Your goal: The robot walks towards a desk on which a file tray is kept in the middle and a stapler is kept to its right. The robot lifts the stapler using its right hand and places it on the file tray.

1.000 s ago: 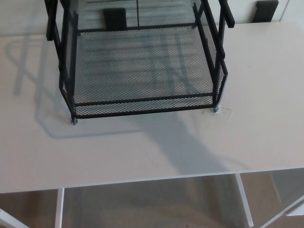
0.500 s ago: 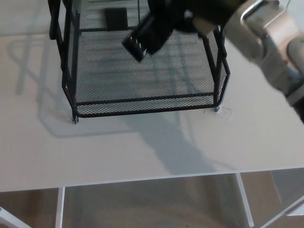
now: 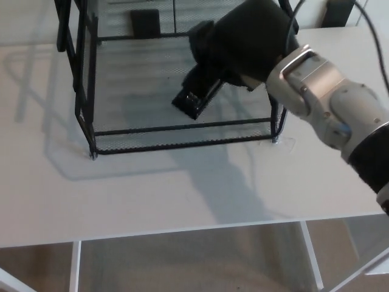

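**Pale tabletop (image 3: 182, 194), mesh file tray (image 3: 182, 129), and a stapler (image 3: 196, 97) held over it**

Pale tabletop fills most of what I can see, and the black mesh file tray stands at its far middle, with its low front rail on the near side.

The step in hand looks to me like the set-down. Done well, the stapler would go onto the bare mesh floor near the middle of the file tray. It should land level and clear of the right wall and the upright posts. The fingers should part only once it rests flat, so it neither drops nor tips.

The robot's right arm (image 3: 328, 103) reaches in from the right, over the tray's right wall. Its black right hand (image 3: 243, 42) is closed round the far end of the stapler, though I cannot pick out separate fingers against the dark.

The stapler juts out to the left and towards the near side, tilted, with its near end low over the mesh. Whether it touches the floor yet I cannot tell. No left hand shows.
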### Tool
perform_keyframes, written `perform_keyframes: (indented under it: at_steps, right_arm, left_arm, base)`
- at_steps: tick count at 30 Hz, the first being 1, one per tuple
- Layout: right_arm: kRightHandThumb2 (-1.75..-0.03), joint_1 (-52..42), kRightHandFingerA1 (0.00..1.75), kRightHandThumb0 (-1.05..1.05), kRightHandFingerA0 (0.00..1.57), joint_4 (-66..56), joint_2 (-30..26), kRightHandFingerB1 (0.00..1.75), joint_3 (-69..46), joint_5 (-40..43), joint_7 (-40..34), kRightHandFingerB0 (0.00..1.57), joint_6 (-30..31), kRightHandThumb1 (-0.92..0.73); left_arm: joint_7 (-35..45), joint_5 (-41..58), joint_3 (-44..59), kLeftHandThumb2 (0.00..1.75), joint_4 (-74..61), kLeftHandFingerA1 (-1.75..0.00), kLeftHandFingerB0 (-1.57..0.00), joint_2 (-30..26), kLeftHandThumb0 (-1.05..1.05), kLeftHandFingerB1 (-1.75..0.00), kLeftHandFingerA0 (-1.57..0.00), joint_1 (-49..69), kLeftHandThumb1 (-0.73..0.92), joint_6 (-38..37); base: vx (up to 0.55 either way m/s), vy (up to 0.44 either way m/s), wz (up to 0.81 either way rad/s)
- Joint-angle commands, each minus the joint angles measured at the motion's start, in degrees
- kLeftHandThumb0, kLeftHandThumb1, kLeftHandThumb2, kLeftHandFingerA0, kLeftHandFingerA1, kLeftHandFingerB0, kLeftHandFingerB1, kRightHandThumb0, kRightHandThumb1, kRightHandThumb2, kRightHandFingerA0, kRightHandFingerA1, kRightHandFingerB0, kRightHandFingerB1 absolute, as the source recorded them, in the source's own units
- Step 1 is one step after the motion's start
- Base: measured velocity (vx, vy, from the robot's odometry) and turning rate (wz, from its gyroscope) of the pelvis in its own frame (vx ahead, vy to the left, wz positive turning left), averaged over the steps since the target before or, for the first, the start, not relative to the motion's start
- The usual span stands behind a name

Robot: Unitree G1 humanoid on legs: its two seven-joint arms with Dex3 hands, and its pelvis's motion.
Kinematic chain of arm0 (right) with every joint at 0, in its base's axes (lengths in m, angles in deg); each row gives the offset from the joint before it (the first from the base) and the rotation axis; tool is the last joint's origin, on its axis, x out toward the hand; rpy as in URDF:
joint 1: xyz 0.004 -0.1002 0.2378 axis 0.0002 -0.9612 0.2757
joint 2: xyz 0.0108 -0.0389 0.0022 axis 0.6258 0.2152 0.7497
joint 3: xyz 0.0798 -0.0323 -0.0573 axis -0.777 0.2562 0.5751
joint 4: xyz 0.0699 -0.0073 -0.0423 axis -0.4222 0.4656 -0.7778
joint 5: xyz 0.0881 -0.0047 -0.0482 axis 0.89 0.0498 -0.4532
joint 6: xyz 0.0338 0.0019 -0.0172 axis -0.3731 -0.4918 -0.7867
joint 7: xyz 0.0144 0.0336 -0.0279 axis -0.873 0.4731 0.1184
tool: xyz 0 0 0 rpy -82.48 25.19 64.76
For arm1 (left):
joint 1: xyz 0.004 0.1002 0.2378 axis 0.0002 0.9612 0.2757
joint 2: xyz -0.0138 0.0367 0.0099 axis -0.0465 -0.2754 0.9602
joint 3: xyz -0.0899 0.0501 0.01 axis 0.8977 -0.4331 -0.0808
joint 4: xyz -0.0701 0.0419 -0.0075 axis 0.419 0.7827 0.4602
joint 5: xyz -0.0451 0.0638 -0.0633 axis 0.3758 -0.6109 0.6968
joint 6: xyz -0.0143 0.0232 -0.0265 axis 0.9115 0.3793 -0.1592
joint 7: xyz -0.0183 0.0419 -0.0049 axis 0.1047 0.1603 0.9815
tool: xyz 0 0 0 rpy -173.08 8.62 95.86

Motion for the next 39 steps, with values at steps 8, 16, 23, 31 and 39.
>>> perform_keyframes:
  at_steps: [8, 16, 23, 31, 39]
  right_arm:
    - [-0.57, 1.8, 0.17, -0.52, 0.0, -5.9, 0.7, 0.32, -0.1, -0.9, 13.0, 0.08, 5.0, -0.55]
    - [-0.88, 9.2, 0.13, -0.85, 0.0, -12.2, 0.0, 0.1, 1.8, -3.3, 32.3, 0.0, 7.1, -0.5]
    - [-0.77, 12.7, 0.0, -1.0, 0.0, -13.4, -1.9, 0.03, 2.7, -4.2, 37.6, 0.0, 4.0, -0.41]
    - [-0.92, 16.2, 0.19, -0.86, 0.0, -21.0, -7.5, 0.0, -4.4, 8.0, 54.8, 0.0, 4.1, -0.51]
    - [-0.87, 24.8, 0.19, -0.78, 0.0, -27.2, -15.8, 0.03, -11.9, 22.2, 81.2, 0.0, 13.9, -0.49]
  left_arm:
    - [-0.1, -0.9, 0.2, 1.2, -0.4, -0.7, -0.1, -0.1, -0.82, -0.6, -0.24, 1.2, 0.7, -1.4]
    - [-0.4, -1.6, -0.9, 1.2, 2.3, -0.72, -0.1, -0.2, -0.82, -0.61, -0.27, 0.8, 0.7, -3.4]
    - [-1.0, -0.7, -0.2, 1.18, 1.9, -0.72, -0.13, 0.0, -0.8, -0.62, -0.27, 0.7, 0.69, -2.8]
    - [-0.8, 0.1, 0.4, 1.18, 1.4, -0.72, -0.12, -0.4, -0.81, -0.63, -0.25, 1.1, 0.68, -2.6]
    - [-1.0, -0.3, 0.2, 1.19, 2.4, -0.75, -0.19, -0.4, -0.81, -0.66, -0.31, 1.3, 0.68, -3.6]
  base:
    - [0.0, 0.0, 0.0]
    - [0.0, 0.0, 0.0]
    - [0.0, 0.0, 0.0]
    - [0.0, 0.0, 0.0]
    - [0.0, 0.0, 0.0]
